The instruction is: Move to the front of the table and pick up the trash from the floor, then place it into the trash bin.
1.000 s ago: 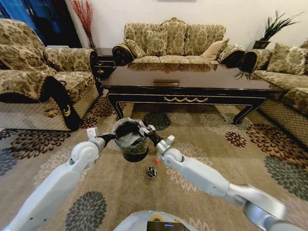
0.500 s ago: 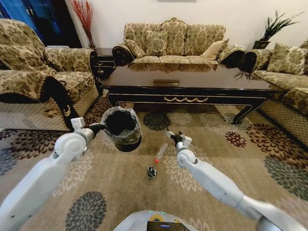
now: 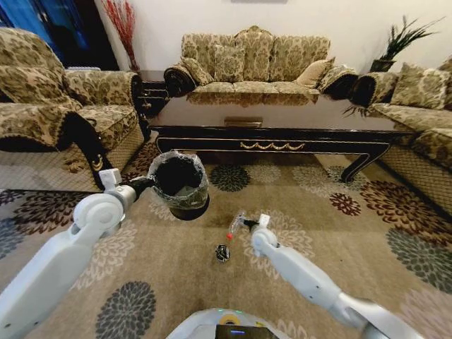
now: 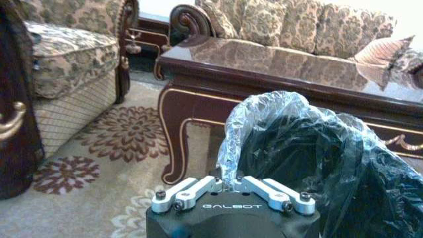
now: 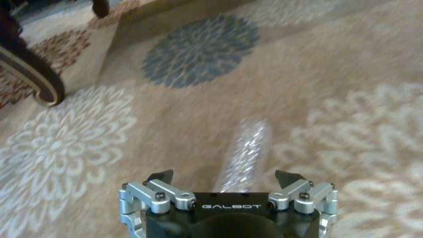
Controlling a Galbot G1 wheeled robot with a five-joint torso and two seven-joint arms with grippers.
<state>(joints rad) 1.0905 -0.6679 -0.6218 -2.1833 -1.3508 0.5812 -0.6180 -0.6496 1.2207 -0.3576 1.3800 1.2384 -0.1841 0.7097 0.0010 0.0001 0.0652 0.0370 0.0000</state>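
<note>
My left gripper (image 3: 146, 186) is shut on the left rim of the trash bin (image 3: 180, 185), a small black bin lined with a clear bag. In the left wrist view the left gripper (image 4: 231, 184) pinches the bag's edge, with the trash bin (image 4: 317, 163) just beyond. On the carpet lies trash: a clear bottle (image 3: 235, 224) with a red cap and a small dark ball (image 3: 223, 252). My right gripper (image 3: 245, 223) is low over the bottle, open. In the right wrist view the bottle (image 5: 244, 151) lies between the spread fingers of the right gripper (image 5: 225, 177). The table (image 3: 275, 116) stands behind.
Patterned sofas ring the room: one at the left (image 3: 49, 106), one behind the table (image 3: 254, 63), one at the right (image 3: 417, 106). A curved table leg (image 4: 173, 144) stands close to the bin. Flowered carpet (image 3: 339, 240) lies open to the right of the bottle.
My right gripper left the bin's mouth, swung right and came down over the bottle. The left arm drew the bin slightly left and back.
</note>
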